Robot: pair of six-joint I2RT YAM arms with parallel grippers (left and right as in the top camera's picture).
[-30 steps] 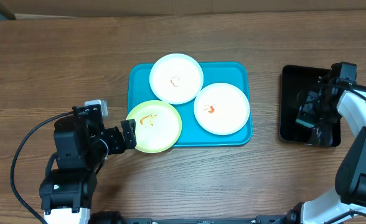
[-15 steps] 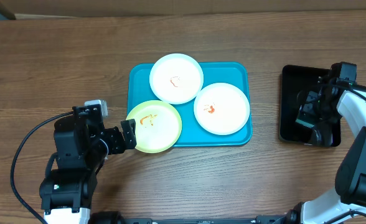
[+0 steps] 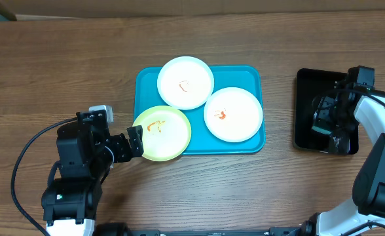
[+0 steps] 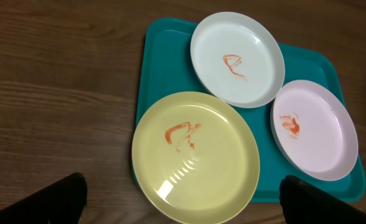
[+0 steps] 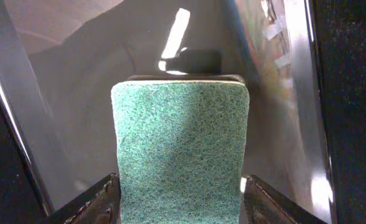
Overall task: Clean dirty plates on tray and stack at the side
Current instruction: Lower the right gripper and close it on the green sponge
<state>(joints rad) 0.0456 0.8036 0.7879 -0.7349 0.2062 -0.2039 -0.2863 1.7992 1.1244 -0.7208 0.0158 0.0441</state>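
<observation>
On the wooden table [image 3: 61, 59], the turquoise tray [image 3: 148, 88] sits at the middle with all three plates on it. Farthest from me is a white plate [image 3: 185, 82], its rim reaching over the tray's far edge. A second white plate [image 3: 233, 114] lies toward the tray's right side. Nearest my left arm, the yellow-green plate [image 3: 162, 133] hangs over the tray's near-left corner onto the table. Each plate carries an orange-red smear in its centre. None is stacked on another, though the yellow-green one lies just beside both white ones.

My left gripper [image 3: 135, 140] hovers just off the yellow-green plate's left edge with its jaws spread wide and nothing between them. In the left wrist view its two dark fingers [image 4: 65, 199] stand far apart at the bottom corners.

My right gripper [image 5: 178, 202] is over the glossy black tray [image 3: 304, 98], well apart from the plates. A green sponge [image 5: 180, 149] lies between its fingers [image 5: 89, 202], flat on the black tray. The fingers flank the sponge closely, but I cannot tell whether they press it or stand just clear.
</observation>
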